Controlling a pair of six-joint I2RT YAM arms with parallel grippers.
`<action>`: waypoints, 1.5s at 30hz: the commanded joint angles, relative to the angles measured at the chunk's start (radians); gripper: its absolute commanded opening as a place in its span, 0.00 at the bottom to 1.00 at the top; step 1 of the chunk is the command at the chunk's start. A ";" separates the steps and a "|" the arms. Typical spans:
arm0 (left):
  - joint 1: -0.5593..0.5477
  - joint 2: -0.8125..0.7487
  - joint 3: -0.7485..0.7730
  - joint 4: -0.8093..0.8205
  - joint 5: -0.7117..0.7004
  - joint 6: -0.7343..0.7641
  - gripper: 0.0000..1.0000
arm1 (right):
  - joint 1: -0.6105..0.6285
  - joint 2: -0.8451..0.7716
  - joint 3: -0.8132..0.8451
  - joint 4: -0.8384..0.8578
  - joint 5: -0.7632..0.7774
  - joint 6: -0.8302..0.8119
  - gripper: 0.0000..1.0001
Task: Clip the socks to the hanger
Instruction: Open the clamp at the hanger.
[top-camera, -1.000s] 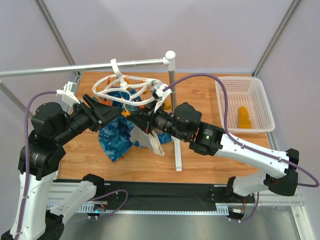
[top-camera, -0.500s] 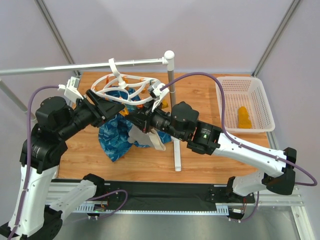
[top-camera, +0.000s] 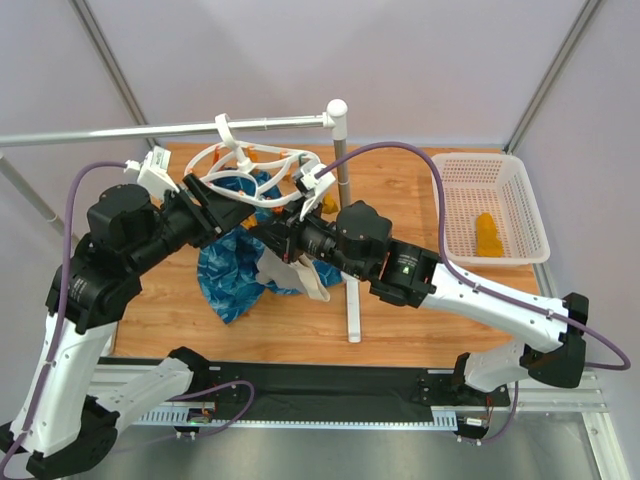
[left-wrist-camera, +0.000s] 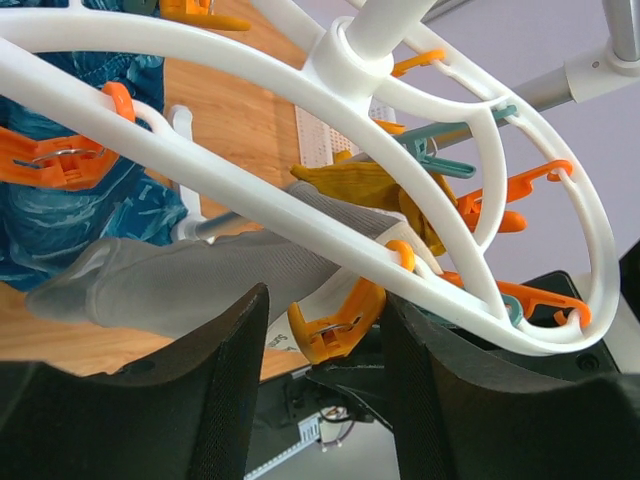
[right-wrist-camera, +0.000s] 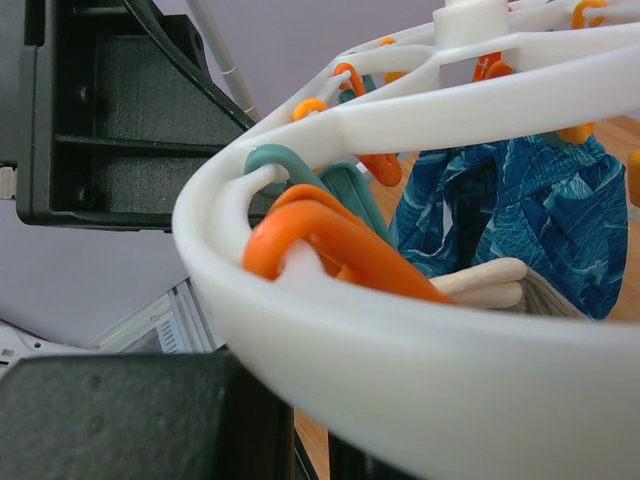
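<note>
The left gripper (top-camera: 203, 205) is at the left rim of the hanger (top-camera: 240, 160). Its fingers (left-wrist-camera: 150, 400) are spread, with an orange clip (left-wrist-camera: 335, 322) in the gap between them (not pinched). The hanger hangs on the grey rail (top-camera: 120, 132), and a blue cloth (top-camera: 225, 275) hangs under it. One sock (left-wrist-camera: 365, 185) shows under its rings. The right gripper (top-camera: 272, 237) is at the near rim; its fingers are pressed together. At the far right, a yellow-orange thing (top-camera: 487, 235) lies in the white basket (top-camera: 490, 157).

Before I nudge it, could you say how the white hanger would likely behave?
Hanging from the rail by one hook, the hanger would probably swing or tilt rather than resist. Its thin open rings suggest it is light yet fairly stiff. The orange clips dangle, so may wobble.
</note>
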 joint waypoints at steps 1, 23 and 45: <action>-0.018 0.007 0.036 -0.007 -0.096 0.028 0.55 | 0.010 0.022 0.047 -0.043 0.039 -0.020 0.00; -0.130 0.056 0.062 0.000 -0.254 0.046 0.27 | 0.026 0.037 0.067 -0.075 0.087 -0.071 0.00; -0.132 0.017 -0.009 0.044 -0.246 0.031 0.00 | 0.016 -0.053 0.031 -0.141 0.022 -0.061 0.56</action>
